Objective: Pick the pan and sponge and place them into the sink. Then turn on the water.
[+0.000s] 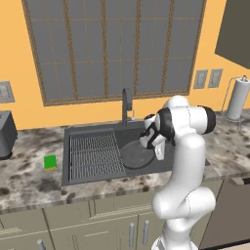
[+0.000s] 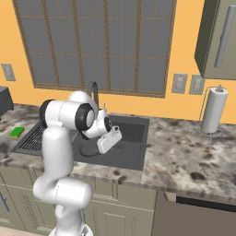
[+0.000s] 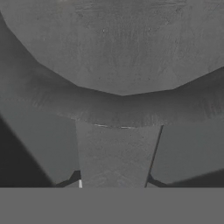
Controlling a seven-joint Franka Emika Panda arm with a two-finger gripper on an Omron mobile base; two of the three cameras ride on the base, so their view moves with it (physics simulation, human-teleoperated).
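The dark grey pan (image 1: 135, 155) lies inside the sink (image 1: 93, 132), on the basin's right half beside the ribbed rack (image 1: 95, 156). My gripper (image 1: 160, 154) reaches down at the pan's right side. In the hand view the pan (image 3: 118, 43) is very close, and its flat handle (image 3: 116, 153) runs down between my fingertips, which press its two edges; the gripper (image 3: 115, 183) is shut on it. The green sponge (image 1: 50, 162) rests on the counter left of the sink. No stream falls from the faucet (image 1: 126, 105).
A paper towel roll (image 1: 238, 99) stands on the counter at the far right. A dark appliance (image 1: 5, 134) sits at the left edge. The window wall rises right behind the faucet, and an upper cabinet (image 2: 216, 37) hangs at the right.
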